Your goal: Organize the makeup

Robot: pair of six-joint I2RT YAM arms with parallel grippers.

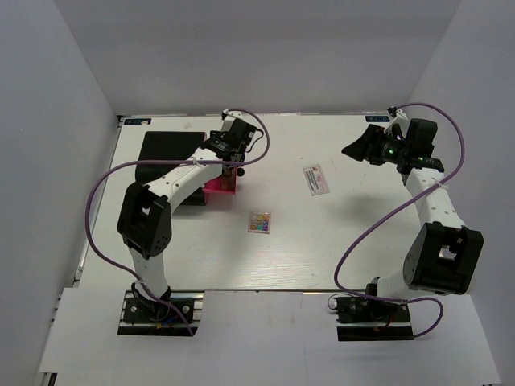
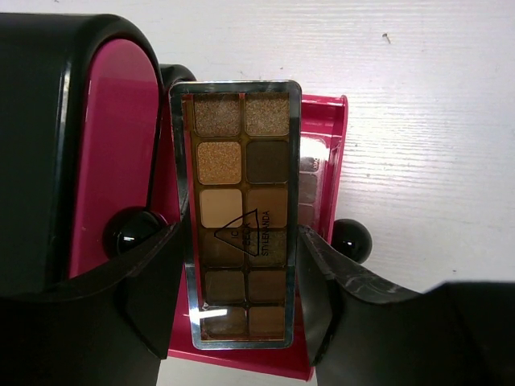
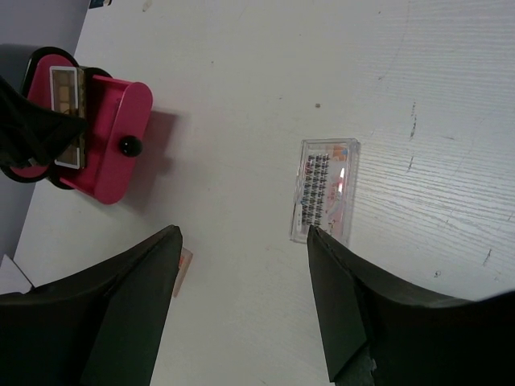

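Gripping the long brown eyeshadow palette (image 2: pixel 237 185) is the left pincer (image 2: pixel 241 269); right pincer (image 3: pixel 243 235) gapes, empty

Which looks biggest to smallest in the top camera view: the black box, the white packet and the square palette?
1. black box, clearly largest.
2. white packet and square palette: too alike to rank; the packet is longer, the palette broader.

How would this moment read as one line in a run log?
left gripper: gripping eyeshadow palette over open pink drawer | right gripper: open, empty, near packet | square palette: loose on table
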